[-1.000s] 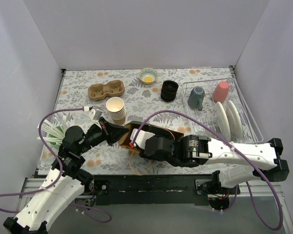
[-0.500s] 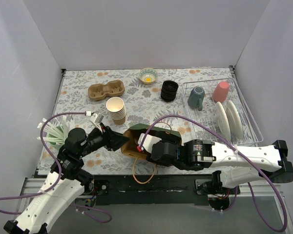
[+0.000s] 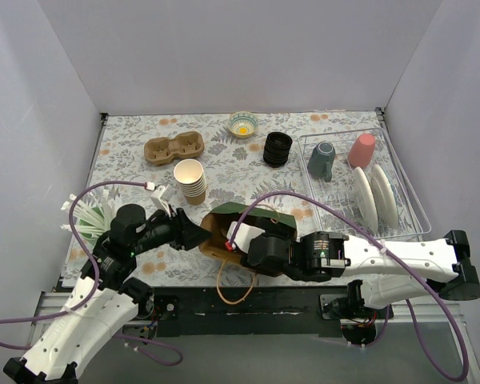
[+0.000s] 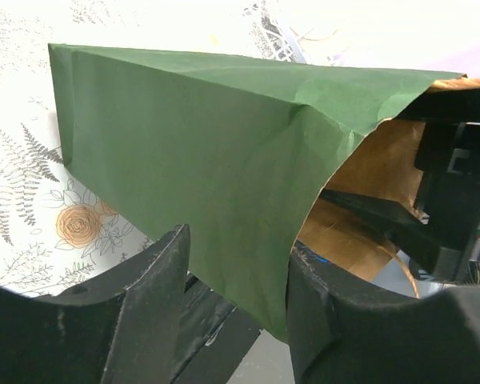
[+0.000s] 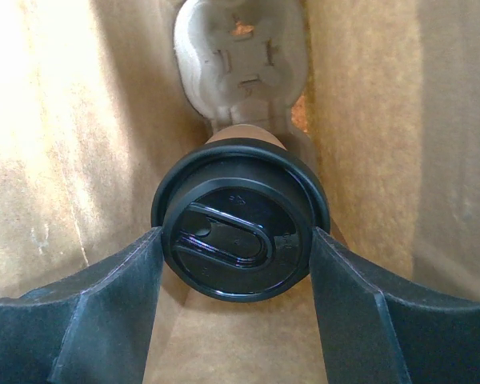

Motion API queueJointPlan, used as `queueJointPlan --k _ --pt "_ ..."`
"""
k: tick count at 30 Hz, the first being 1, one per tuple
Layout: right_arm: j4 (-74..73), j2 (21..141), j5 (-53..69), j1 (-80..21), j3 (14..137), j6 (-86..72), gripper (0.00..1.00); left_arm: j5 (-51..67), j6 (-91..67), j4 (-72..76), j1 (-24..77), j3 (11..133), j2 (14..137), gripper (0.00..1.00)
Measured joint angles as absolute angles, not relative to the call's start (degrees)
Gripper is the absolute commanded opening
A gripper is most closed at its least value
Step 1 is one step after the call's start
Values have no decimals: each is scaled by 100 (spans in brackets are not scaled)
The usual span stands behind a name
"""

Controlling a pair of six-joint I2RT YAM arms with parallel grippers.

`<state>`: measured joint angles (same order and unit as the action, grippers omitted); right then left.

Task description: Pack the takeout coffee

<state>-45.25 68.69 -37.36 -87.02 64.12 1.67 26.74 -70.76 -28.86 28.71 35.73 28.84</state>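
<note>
Just ahead of the left hand [image 3: 189,234], from above, one paper bag [image 3: 224,218] stands upright near the front edge of the bench [image 3: 128,172], its handle loop [image 3: 234,285] hanging over that edge; the right arm [image 3: 336,252] reaches into the bag's mouth, fingers hidden; beyond the bag stand one stack of lidless cups [image 3: 190,180], one two-cup carrier [image 3: 174,148], one small bowl [image 3: 242,124] and one stack of black lids [image 3: 278,150], with open bench between them; past the right arm a dish rack [image 3: 342,186] holds two plates [image 3: 368,198], one mug [image 3: 322,160] and one pink cup [image 3: 362,150].

From the left wrist, that hand is released, fingers [image 4: 152,280] spread with the bag's green lower fold in the gap.

From the right wrist, the right hand [image 5: 236,236] is grasping the takeout coffee [image 5: 238,212], a finger against each side of its black lid; brown bag walls crowd both sides; one grey pulp carrier [image 5: 236,56] sits straight ahead, just past the cup.
</note>
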Motion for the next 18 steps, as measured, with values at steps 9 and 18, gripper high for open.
queueJointPlan --k 9,18 --pt "-4150 6698 -3850 -8698 6005 497 39 2897 -7061 -2635 2871 3573 3081 0" --pt "-3588 6781 -3806 -8556 5940 1009 39 3170 -7491 -2108 2871 3197 2593 0"
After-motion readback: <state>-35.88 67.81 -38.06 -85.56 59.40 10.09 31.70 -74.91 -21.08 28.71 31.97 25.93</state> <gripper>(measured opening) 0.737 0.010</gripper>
